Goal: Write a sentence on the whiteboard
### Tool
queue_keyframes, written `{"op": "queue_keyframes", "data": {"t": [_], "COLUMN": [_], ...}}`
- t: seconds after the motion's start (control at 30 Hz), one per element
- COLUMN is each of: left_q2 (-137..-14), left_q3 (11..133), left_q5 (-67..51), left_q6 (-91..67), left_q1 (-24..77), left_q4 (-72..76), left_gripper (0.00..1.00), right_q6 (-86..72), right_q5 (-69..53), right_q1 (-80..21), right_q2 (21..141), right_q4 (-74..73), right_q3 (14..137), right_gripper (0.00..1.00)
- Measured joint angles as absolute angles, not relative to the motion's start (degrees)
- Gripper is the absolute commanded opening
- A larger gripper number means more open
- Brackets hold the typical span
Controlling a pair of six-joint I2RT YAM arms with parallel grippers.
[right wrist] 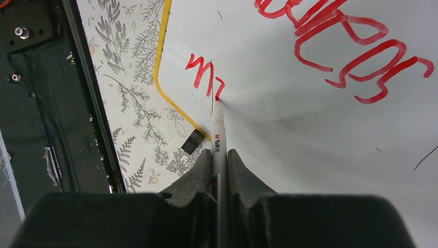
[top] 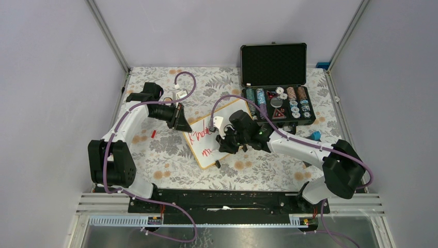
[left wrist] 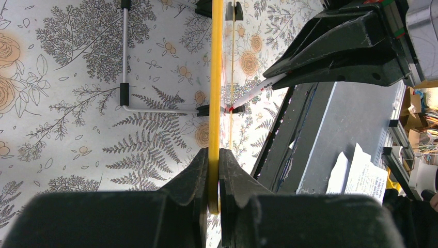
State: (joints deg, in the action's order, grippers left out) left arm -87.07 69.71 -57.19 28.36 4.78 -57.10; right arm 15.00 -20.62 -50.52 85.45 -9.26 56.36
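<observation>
Second line of writing barely begun; most of it is left to do.

The small white rectangular whiteboard with a thin yellowish rim [right wrist: 310, 144] sits askew at the middle of the floral-patterned table [top: 165, 165], near the open black case [top: 274, 62]. The left gripper [left wrist: 213, 170] has its jaws clamped on the board's rim, bracing it. The right gripper [right wrist: 219, 165] has its jaws closed on a slim white marker with a red tip [right wrist: 218, 137], tip touching the board. Of the red handwritten sentence [right wrist: 351, 57], the first line looks finished. The second shows only a zigzag first letter and the start of another near the board's corner, so I judge the rest of that word remains.
</observation>
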Motion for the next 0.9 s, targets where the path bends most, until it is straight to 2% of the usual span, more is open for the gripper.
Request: {"op": "queue_keyframes", "data": {"t": [0.9], "left_q2": [-87.1], "left_q3": [69.7], "left_q5": [-57.2], "left_q6": [28.4], "left_q1": [4.8], "left_q4": [-57.1], "left_gripper": [0.0], "right_q6": [15.8], "right_q5": [-19.1], "right_q1": [-49.3], "right_q2": [84.8], "right_q4": [-11.4], "right_q3": [58.8], "right_gripper": [0.0]}}
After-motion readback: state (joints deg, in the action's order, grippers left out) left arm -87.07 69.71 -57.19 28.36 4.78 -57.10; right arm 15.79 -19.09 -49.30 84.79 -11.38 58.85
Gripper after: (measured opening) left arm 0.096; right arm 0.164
